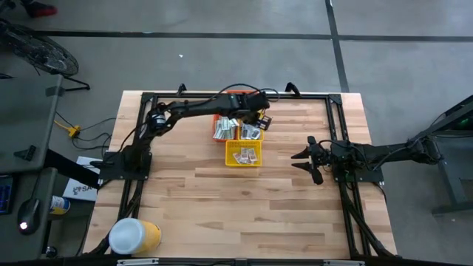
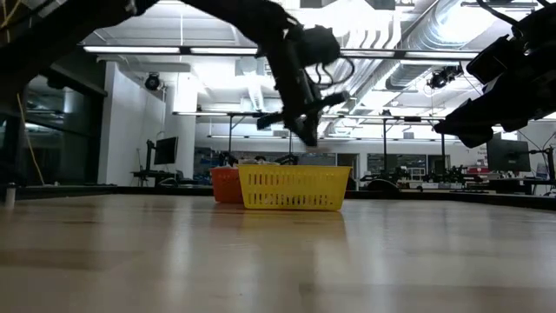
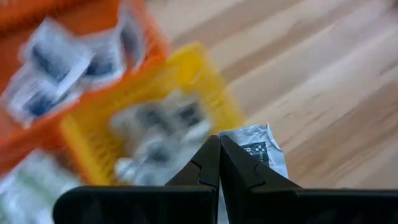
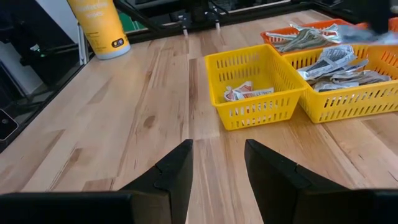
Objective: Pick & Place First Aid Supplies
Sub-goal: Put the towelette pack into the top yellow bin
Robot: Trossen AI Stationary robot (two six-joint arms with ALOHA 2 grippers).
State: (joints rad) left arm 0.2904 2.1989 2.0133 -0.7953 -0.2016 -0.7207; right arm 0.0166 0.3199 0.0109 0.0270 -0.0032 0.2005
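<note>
My left gripper (image 3: 219, 148) is shut on a small white packet with dark marks (image 3: 262, 149), one of the first aid supplies. It hangs over the far baskets (image 1: 261, 120), above the table (image 2: 306, 130). Below it stand two orange baskets (image 3: 155, 43) and a yellow basket (image 3: 87, 143), all holding more packets. A second yellow basket (image 4: 249, 115) nearer the table's middle holds a few red-and-white packets. My right gripper (image 4: 217, 158) waits open at the table's right side (image 1: 304, 159), with nothing between its fingers. My left gripper pinches the white packet by one edge (image 3: 239, 144) between its two fingertips. The fingers slant downward from above. The rest of the packet sticks out to one side past the fingertips, lifted clear of the baskets and the table.
The four baskets stand together at the far middle of the table: two orange (image 1: 220, 120), two yellow (image 1: 229, 157). A big yellow tub with a white lid (image 1: 137, 236) lies at the near left corner. Bare wood lies between the baskets and the near edge.
</note>
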